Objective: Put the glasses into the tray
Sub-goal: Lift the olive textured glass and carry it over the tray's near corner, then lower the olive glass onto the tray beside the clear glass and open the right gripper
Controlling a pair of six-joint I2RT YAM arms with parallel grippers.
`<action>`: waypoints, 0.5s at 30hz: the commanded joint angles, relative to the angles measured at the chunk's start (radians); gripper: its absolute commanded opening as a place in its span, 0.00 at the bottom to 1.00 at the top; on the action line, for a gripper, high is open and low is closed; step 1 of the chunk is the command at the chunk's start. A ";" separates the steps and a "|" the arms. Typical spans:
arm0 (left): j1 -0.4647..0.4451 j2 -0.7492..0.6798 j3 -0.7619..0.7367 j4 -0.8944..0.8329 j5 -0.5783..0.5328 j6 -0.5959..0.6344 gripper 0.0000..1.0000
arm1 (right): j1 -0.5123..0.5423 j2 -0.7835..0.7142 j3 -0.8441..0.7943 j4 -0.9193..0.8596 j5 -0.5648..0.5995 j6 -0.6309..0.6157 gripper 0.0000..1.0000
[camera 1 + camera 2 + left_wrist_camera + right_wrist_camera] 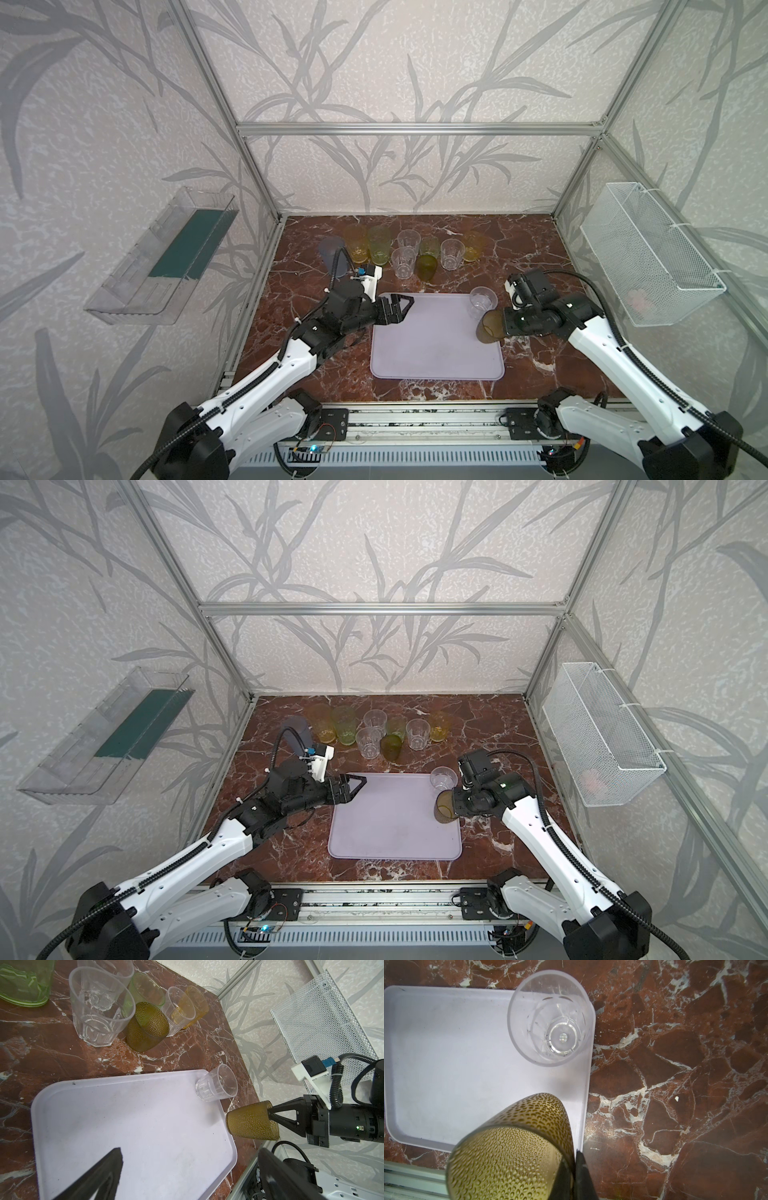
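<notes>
**Where my four cameras sit**

My two top views look down from high over the near edge, facing the back wall (395,174). Both take in the whole tabletop (540,249), almost identically. My left wrist camera looks low across the tray (124,1126) from close by, as far as the right tool (270,1114) gripping the olive glass (251,1122). My right wrist camera hangs close above the tray's corner. All four views share the clear glass (548,1022).

Lilac tray (432,353) holds upright clear tumbler (483,302); olive tumbler (490,327) tilted at its edge; other glasses (409,245) beyond
</notes>
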 commanded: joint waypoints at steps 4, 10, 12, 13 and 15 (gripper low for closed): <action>0.006 -0.001 -0.009 0.017 -0.015 -0.001 0.99 | 0.007 0.034 -0.022 0.062 0.039 0.006 0.00; 0.007 0.000 -0.011 0.011 -0.019 0.001 0.99 | 0.013 0.054 -0.036 0.081 0.069 0.002 0.00; 0.007 0.002 -0.011 0.013 -0.019 0.000 1.00 | 0.014 0.057 -0.042 0.091 0.071 0.004 0.00; 0.006 0.003 -0.013 0.015 -0.019 0.000 0.99 | 0.016 0.059 -0.046 0.097 0.071 0.007 0.00; 0.007 0.006 -0.013 0.021 -0.017 -0.003 0.99 | 0.022 0.065 -0.050 0.109 0.075 0.011 0.00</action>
